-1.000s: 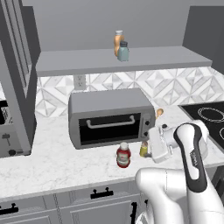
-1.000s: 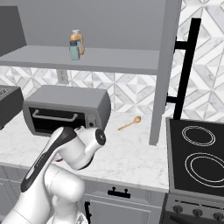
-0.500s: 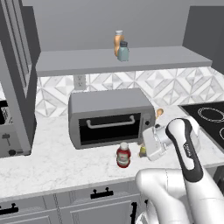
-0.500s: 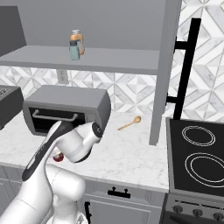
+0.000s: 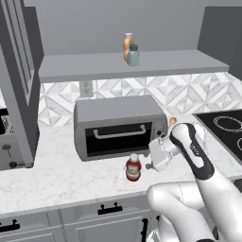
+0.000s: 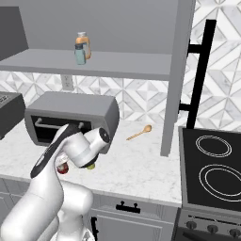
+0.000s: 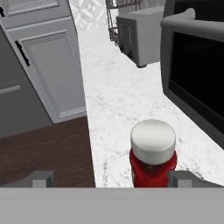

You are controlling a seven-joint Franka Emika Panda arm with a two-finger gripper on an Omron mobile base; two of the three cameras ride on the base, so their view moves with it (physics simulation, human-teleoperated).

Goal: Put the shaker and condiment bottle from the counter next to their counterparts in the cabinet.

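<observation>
The condiment bottle (image 5: 133, 168), squat and red with a white cap, stands on the marble counter (image 5: 56, 175) in front of the toaster oven. My gripper (image 5: 150, 160) is just right of it, level with it and open. In the hand view the bottle (image 7: 153, 153) stands close between the two fingertips, nearer the right one, and my gripper (image 7: 111, 179) holds nothing. A bit of the yellow shaker (image 6: 90, 165) peeks out under my wrist. Up on the cabinet shelf (image 5: 85, 66) stand the orange bottle (image 5: 127, 43) and the teal-grey shaker (image 5: 133, 56).
A grey toaster oven (image 5: 120, 126) sits right behind the bottle. A toaster (image 5: 10, 151) stands at the left, a wooden spoon (image 6: 139, 133) lies by the wall, and a black stove (image 6: 214, 164) is at the right. The counter's front edge is close.
My hand has swung left across the counter towards the red bottle, covering the yellow shaker in the left base view. The jaws stayed open.
</observation>
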